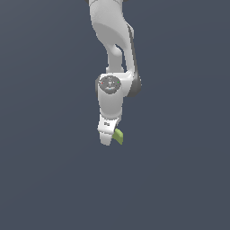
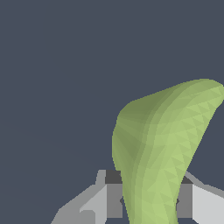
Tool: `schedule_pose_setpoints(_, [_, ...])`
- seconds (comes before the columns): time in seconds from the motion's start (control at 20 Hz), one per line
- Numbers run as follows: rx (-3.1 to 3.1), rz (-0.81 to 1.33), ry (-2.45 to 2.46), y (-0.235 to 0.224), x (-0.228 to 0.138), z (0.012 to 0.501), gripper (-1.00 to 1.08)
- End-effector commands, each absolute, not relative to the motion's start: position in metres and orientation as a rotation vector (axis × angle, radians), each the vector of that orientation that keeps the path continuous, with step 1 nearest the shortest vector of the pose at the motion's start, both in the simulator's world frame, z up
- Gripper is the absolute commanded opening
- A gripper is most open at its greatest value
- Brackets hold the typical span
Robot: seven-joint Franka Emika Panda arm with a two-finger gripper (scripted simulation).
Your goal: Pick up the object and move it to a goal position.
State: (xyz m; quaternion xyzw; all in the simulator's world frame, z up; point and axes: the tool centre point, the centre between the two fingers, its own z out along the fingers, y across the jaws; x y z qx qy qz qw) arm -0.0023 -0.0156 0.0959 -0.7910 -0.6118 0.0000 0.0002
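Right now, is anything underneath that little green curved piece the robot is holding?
In the wrist view, the green block sits between the gripper fingers, with only plain dark background beyond it. In the exterior view the block pokes out beside the gripper; no surface is visible below.

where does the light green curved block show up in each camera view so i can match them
Exterior view: the green block pokes out at the lower tip of the white arm, just below picture center.
Wrist view: the green block fills the lower right, rising from between the pads.
Shared landmark: the end effector gripping it.
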Motion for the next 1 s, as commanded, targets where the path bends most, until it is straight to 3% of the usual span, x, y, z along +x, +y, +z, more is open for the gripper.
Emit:
schedule_pose_setpoints(0.0, [-2.485, 0.000, -1.922, -0.016, -0.002, 0.096, -1.00])
schedule_pose_setpoints(0.5, [-2.485, 0.000, -1.922, -0.014, -0.008, 0.098, -1.00])
schedule_pose_setpoints(0.95, [-2.486, 0.001, -1.922, -0.001, -0.039, 0.109, -1.00])
